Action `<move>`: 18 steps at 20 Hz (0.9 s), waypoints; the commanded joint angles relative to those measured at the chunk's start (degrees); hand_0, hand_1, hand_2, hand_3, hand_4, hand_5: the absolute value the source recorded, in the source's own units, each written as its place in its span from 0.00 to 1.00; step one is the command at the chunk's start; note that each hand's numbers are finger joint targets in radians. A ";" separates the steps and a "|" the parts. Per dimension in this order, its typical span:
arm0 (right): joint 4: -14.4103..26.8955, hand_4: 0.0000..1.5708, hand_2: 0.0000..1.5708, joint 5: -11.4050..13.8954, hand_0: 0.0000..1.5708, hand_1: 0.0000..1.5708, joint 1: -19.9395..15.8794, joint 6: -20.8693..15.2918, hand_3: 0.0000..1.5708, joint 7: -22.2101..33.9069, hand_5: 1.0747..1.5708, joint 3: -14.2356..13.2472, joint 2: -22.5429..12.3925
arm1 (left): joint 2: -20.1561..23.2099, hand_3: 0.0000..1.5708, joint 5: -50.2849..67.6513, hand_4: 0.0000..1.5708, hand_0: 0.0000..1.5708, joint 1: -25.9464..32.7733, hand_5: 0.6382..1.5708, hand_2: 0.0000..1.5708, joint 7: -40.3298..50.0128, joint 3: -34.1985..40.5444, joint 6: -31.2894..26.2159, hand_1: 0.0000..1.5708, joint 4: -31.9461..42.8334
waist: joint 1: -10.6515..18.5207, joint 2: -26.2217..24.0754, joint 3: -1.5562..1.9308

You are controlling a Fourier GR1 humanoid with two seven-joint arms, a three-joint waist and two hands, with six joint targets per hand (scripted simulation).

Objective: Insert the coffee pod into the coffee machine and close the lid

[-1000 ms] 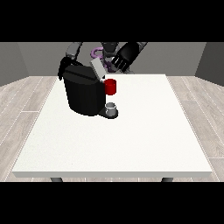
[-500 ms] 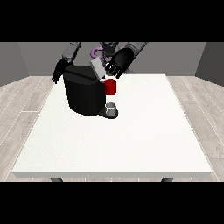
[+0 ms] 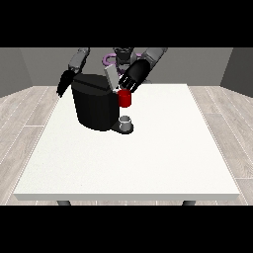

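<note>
My robot hand at the view's right (image 3: 134,75), fingers curled around what I judge is the coffee pod, hovers by the coffee machine (image 3: 95,101)'s raised lid (image 3: 112,79), so insertion and closing remain.

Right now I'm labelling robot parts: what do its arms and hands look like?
Both hands are black: the hand at the view's right and the hand at the view's left. The arms above them are grey segments, darker at the joints. No cables or markings show.

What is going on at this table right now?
A humanoid robot is working at a black coffee machine on the white table. The hand at the view's right is at the machine's raised grey lid, above the red part. The hand at the view's left hangs beside the machine.
</note>
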 commanded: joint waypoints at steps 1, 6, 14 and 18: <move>-1.62 0.08 0.00 -0.17 0.00 0.00 -0.31 1.99 0.00 0.88 1.00 1.21 -0.42 | 1.74 0.76 0.40 0.28 0.76 -2.46 1.00 0.78 1.25 1.74 -0.75 0.76 2.48 | -3.12 0.96 -0.02; 1.05 0.11 0.00 0.60 0.00 0.00 2.42 0.48 0.00 -3.69 1.00 0.57 -0.14 | 0.10 0.76 -0.50 0.27 0.74 -0.57 1.00 0.78 -1.24 0.16 0.73 0.74 0.61 | -0.89 0.87 -0.01; 0.20 0.00 0.00 -1.95 0.00 0.00 -2.59 1.84 0.00 0.00 1.00 -2.40 -2.41 | 3.57 0.77 -1.12 0.23 0.77 -2.11 1.00 0.79 -4.24 0.97 1.35 0.77 1.41 | -0.76 2.93 -0.02; -1.08 0.00 0.00 0.06 0.00 0.00 -1.69 -0.14 0.00 1.50 1.00 0.42 0.34 | 1.79 0.75 -2.09 0.23 0.77 -1.42 1.00 0.78 -3.45 0.56 3.88 0.77 2.33 | -1.77 1.70 -0.03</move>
